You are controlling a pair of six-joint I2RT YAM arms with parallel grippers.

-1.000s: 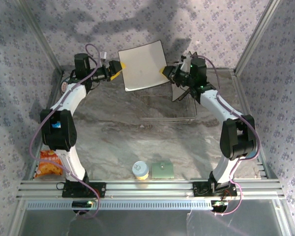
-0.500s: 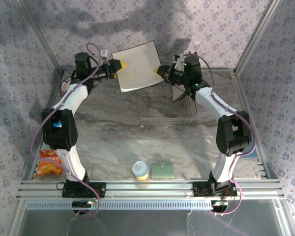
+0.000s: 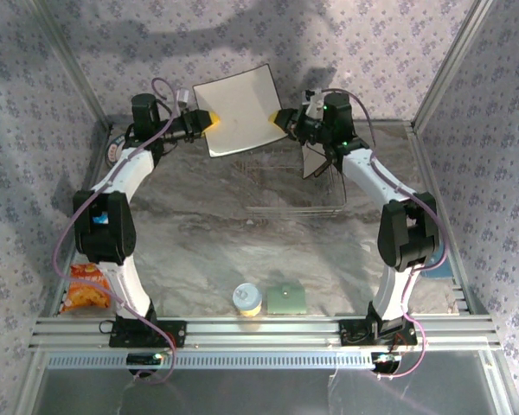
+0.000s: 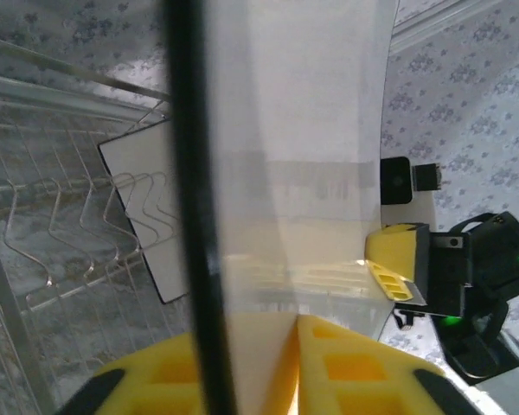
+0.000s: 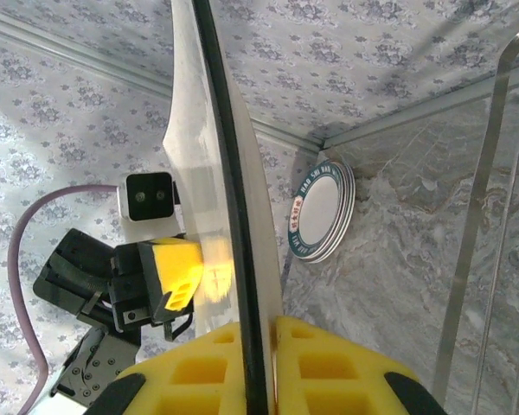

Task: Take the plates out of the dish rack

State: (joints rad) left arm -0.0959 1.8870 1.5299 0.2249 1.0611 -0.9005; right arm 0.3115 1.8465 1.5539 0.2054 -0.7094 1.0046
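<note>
Presently the square cream plate (image 3: 236,112) is held clear of the table in the upper centre of the top view, tilted with its face toward the camera. The left gripper (image 3: 204,120) is clamped on the plate's left edge, and the right gripper (image 3: 280,119) is clamped on its right edge. In both wrist views the yellow pads (image 4: 355,363) press against either face of the plate beside its dark rim, with the jaws narrow.

The dish rack (image 3: 290,194) sits just below and to the right of the raised plate, right of centre in the frame. A second square plate (image 3: 314,161) stands upright in the rack's right part, beneath the right gripper. A stack of round plates (image 5: 324,212) lies at the table's corner by the wall, right of centre in the right wrist view and apart from the rack.

Along the bottom of the top view are a snack bag (image 3: 86,289) at left, and a small jar (image 3: 247,300) and a green pad (image 3: 286,299) side by side at centre.
</note>
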